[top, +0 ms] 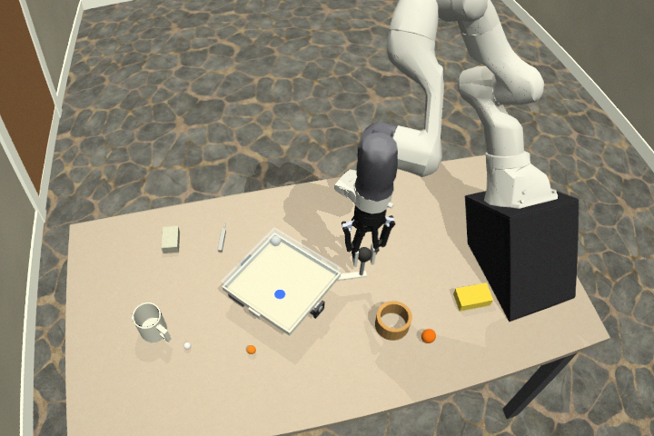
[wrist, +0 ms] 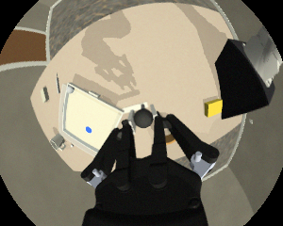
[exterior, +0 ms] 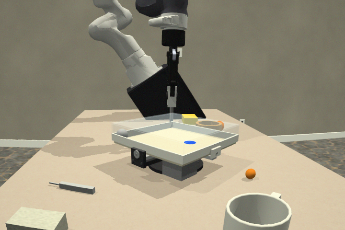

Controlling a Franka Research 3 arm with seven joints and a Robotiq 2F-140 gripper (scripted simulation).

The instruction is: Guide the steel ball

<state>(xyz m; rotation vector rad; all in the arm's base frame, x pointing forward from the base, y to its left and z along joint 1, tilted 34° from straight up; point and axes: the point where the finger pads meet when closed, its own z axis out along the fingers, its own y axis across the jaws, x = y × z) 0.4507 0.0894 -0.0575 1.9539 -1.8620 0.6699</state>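
Gripping joystick knob [top: 364, 253] w/ gripper [top: 364, 255] clamped on it; steel ball [top: 275, 240] stuck in plate [top: 307, 259] corner toward counter's far edge. Next: tilt toward blue spot [top: 279, 293].

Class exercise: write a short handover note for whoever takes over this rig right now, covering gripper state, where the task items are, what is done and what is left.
Gripper: shut on the dark knob of the plate's handle post.
Steel ball: in the far corner of the clear-lidded plate, away from the blue spot.
Done: handle gripped.
Left: tilt the plate to bring the ball onto the spot, level it, release. The loose orange ball lies apart from the plate.
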